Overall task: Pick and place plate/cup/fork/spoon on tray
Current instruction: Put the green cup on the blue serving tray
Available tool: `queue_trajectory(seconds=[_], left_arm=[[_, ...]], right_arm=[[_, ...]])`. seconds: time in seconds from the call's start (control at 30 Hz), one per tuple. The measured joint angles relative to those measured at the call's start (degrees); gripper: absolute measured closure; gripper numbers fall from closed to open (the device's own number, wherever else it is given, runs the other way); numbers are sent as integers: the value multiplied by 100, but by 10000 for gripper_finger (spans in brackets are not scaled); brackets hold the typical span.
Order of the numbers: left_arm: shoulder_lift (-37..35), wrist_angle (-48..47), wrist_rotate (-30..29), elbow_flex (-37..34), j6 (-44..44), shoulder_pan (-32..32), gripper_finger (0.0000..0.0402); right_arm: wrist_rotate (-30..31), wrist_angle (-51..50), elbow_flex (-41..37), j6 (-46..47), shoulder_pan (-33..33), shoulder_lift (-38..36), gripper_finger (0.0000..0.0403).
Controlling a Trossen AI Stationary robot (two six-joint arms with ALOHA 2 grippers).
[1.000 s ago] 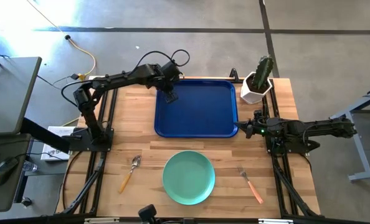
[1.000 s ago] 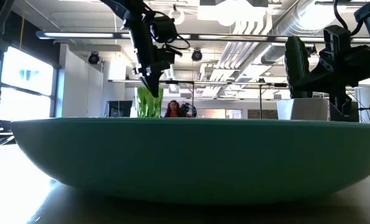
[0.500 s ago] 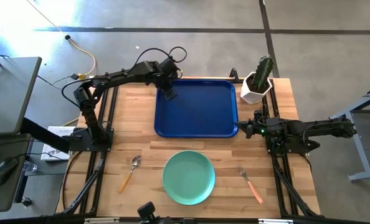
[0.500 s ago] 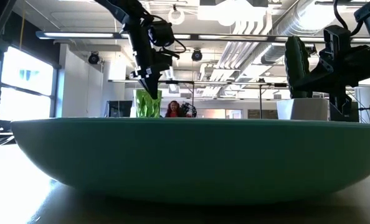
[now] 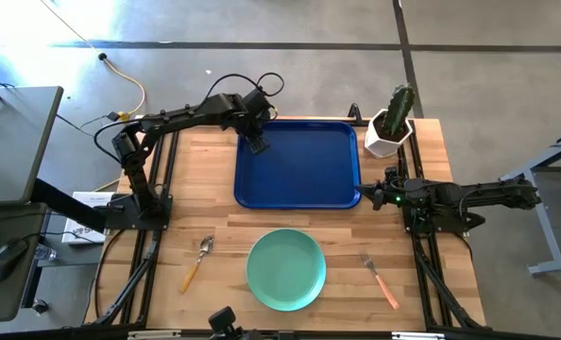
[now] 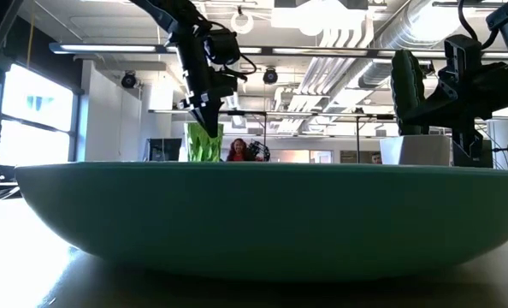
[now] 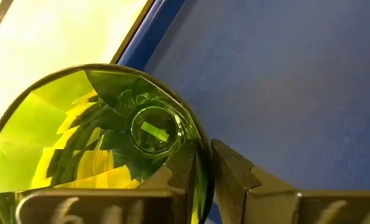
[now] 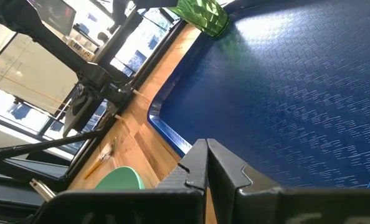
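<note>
The translucent green cup (image 7: 91,143) is at the far-left corner of the dark-blue tray (image 5: 304,170), and my left gripper (image 5: 257,144) is just starting to open on it. The cup also shows in the low view (image 6: 203,141) and in the right wrist view (image 8: 200,14). The plate hides its base in the low view. My right gripper (image 5: 384,196) is shut and empty at the tray's near-right corner. The mint-green plate (image 5: 285,269) lies on the table near the front edge. The spoon (image 5: 198,262) lies to its left and the fork (image 5: 380,279) to its right. My left gripper is letting go of the cup's rim wall (image 7: 200,155), on the side toward the tray's middle. One finger (image 7: 179,171) is inside the cup and the other (image 7: 232,171) is outside. The fingers point down from above. The cup is upright; whether its base rests on the tray I cannot tell.
A white pot with a green cactus (image 5: 391,123) stands at the table's far right, just beyond the tray's far-right corner. Most of the tray's floor is bare blue. Bare wood lies between the tray and the plate.
My left gripper has come down a little at the tray's far-left corner with the cup, then started to open. The cup stays upright.
</note>
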Motion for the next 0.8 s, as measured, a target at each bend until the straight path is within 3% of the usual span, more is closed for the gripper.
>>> queue_trajectory(seconds=[0.8], left_arm=[[0, 286, -90, 0, 17, 0, 310]], right_arm=[[-11, -2, 0, 0, -2, 2, 402]])
